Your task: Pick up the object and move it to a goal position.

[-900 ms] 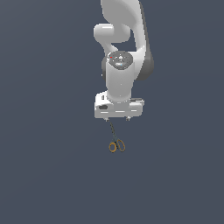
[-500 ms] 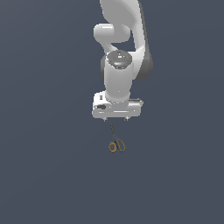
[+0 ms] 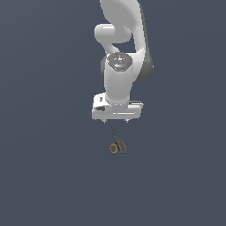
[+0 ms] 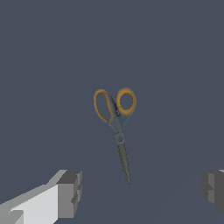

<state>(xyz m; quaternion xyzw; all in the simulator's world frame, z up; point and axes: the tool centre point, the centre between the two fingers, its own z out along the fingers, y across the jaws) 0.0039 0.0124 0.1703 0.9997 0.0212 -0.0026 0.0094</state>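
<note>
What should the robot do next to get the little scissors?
Probably go straight down. The scissors lie flat, untouched, between the spread fingers of the gripper, which hangs open above them, so lowering comes before closing.

1. Around the white robot arm and the scissors: a flat, dark slate-blue surface (image 3: 48, 176) filling the rest of the exterior view.
2. Same plain surface (image 4: 175, 65) in the wrist view, smooth and even in tone.
3. No edge, seam or marking shows on it, so what kind of surface it is, I cannot tell.
</note>
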